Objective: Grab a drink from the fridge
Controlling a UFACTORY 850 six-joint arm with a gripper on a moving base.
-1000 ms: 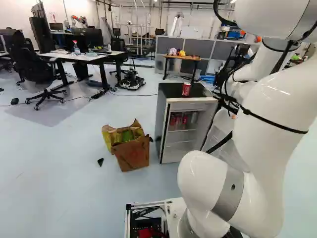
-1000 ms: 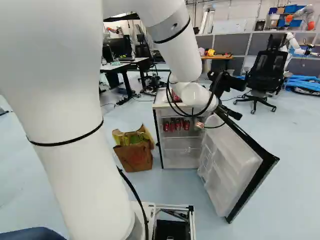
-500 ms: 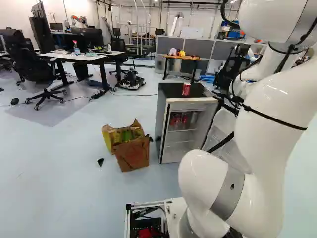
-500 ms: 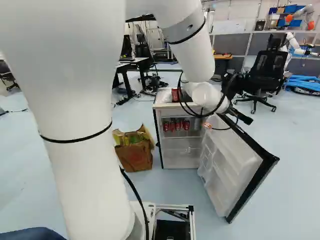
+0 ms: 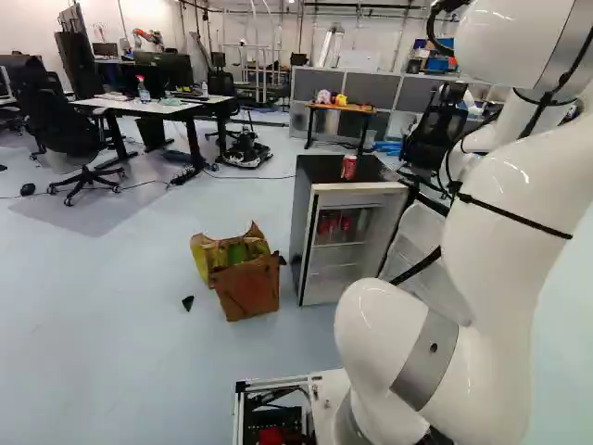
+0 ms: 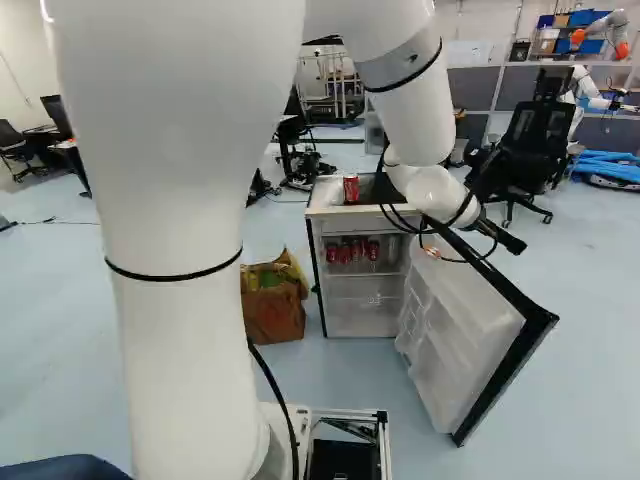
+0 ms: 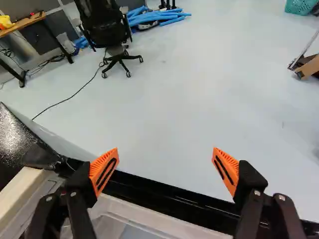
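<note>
Two fingers of our gripper (image 7: pixel 165 151) stand wide apart, gripping nothing, above the open fridge door (image 6: pixel 445 345). If we swing left too low, they could snag its top edge and drag it. Our likely drinks, the red cans (image 6: pixel 345 252), sit left of the door on the upper shelf inside the fridge (image 5: pixel 301 232), upright, long axes vertical; another can (image 6: pixel 351 188) stands upright on top.

Grey partitions (image 5: pixel 374 90) stand before a white wall (image 5: pixel 153 14) — pale blue floor (image 5: pixel 111 306), white-topped desk (image 5: pixel 171 108), black office chairs (image 5: pixel 67 130).
</note>
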